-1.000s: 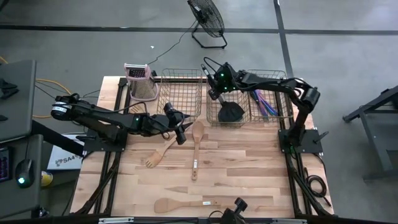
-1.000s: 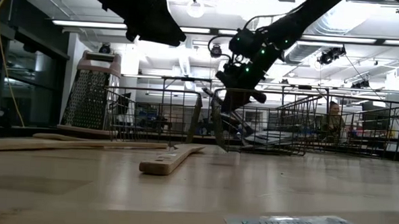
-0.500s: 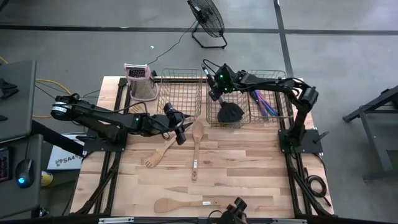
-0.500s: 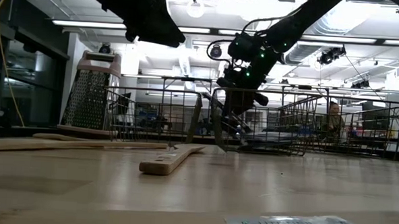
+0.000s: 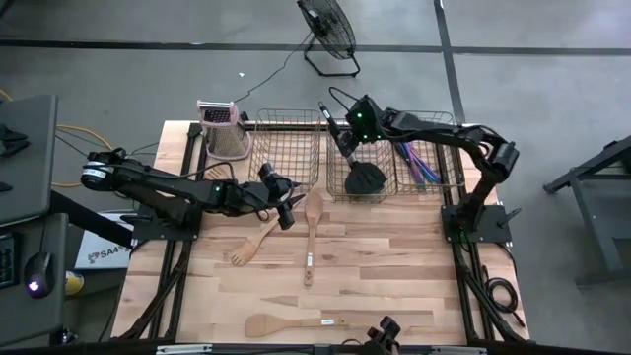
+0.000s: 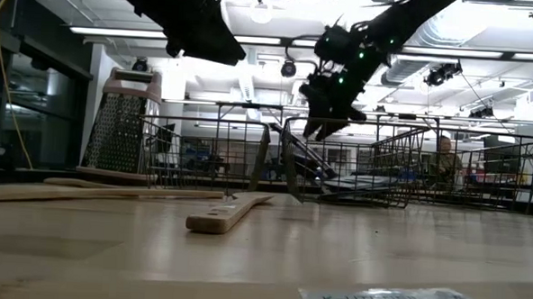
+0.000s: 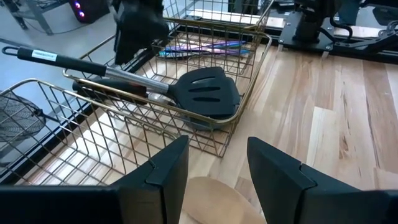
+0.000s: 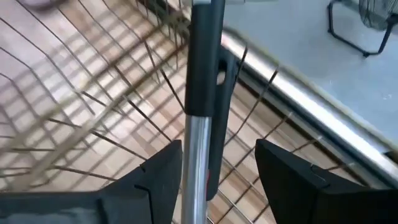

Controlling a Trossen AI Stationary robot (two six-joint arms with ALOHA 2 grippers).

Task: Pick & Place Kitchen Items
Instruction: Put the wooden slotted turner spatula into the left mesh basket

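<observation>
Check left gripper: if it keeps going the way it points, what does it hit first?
Likely the wire basket wall, with the black spatula just behind it. The left gripper is open above a wooden spoon; depth is unclear.

Black spatulas (image 7: 202, 93), silver shafts, black handles, in gold wire basket (image 7: 249, 81). Blue-purple cutlery (image 5: 419, 163) in far-right basket. Light wooden spoon (image 5: 312, 232), fork (image 5: 251, 247), near spatula (image 5: 286, 322) on pale wood table (image 5: 394, 266). Grater (image 5: 225, 130): grey metal, pink top. Arms black.

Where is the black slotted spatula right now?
In the high view, the black slotted spatula lies in the middle wire basket, its handle leaning over the far rim, just below the open right gripper.
</observation>
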